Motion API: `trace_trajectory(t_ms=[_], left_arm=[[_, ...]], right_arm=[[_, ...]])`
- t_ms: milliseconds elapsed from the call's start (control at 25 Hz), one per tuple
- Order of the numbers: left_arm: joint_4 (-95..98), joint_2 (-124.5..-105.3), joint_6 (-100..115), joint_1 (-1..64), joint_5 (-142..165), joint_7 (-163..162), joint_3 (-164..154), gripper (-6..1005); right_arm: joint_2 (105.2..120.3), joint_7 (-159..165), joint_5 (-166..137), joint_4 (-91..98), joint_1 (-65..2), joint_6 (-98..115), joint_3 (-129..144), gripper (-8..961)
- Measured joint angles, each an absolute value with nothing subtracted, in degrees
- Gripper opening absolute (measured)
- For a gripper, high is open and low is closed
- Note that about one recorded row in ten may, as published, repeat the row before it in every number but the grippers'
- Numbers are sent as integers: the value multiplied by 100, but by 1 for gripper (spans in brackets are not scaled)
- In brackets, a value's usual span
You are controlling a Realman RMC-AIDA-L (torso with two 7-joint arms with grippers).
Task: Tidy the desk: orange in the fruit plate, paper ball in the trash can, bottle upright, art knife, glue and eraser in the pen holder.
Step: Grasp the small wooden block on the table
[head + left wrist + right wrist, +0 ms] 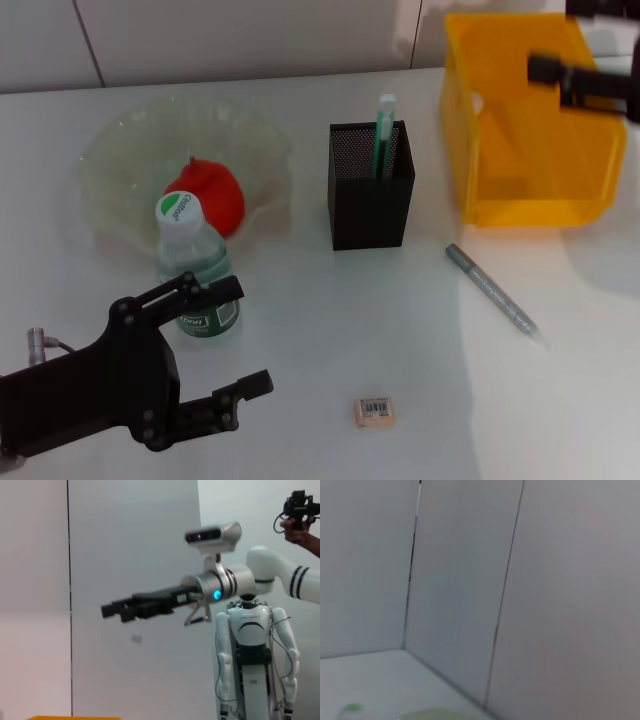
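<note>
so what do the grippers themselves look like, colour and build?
Left gripper: matte black, blocky body with screw holes and two slim angular fingers; a silver cylindrical fitting sits on its outer side. Right gripper, over the trash can: also black, detail unclear.

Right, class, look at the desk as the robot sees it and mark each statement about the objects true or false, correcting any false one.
1. The orange lies in the fruit plate. True.
2. The bottle is lying on its side. False: it stands upright, just in front of the plate.
3. The eraser is inside the pen holder. False: it lies on the desk, well in front of the holder.
4. A grey pen-like tool lies on the desk in front of the trash can. True.
5. The left hand grips the bottle. False: it is open beside it, touching nothing.
</note>
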State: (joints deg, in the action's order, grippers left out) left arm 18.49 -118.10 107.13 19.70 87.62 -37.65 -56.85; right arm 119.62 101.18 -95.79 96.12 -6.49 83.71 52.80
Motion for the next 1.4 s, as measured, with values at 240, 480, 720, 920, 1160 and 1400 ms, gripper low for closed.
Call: trace_trajectory(t_ms=[240,480,720,920,1160,1400], left_arm=[[2473,-11817,10698,1987,8890,-4483,-5731,798],[4336,-11869,10205,1993,9360,-6385,-6407,799],[6292,-11860,9044,1731,10003,-8243,-7722,788],[7793,-11866,8568,1804,11078,-10169,-8827,777],[8438,-11875,8442,2273,11875,-11593,-9502,777],[8494,-11903,8337,2772,12225,-12162,-9973,777]], right_arm=[[11958,8762,-8946,8176,-57,9479,5231,760],[11908,7926,-9068,6870,-41,10301,4528,797],[11913,7602,-9732,6384,-117,10589,3876,810],[11909,7587,-10099,6075,-146,10563,3574,809],[11913,7474,-10674,5968,-191,10548,3423,808],[11922,7193,-10924,5826,-266,10490,3413,808]])
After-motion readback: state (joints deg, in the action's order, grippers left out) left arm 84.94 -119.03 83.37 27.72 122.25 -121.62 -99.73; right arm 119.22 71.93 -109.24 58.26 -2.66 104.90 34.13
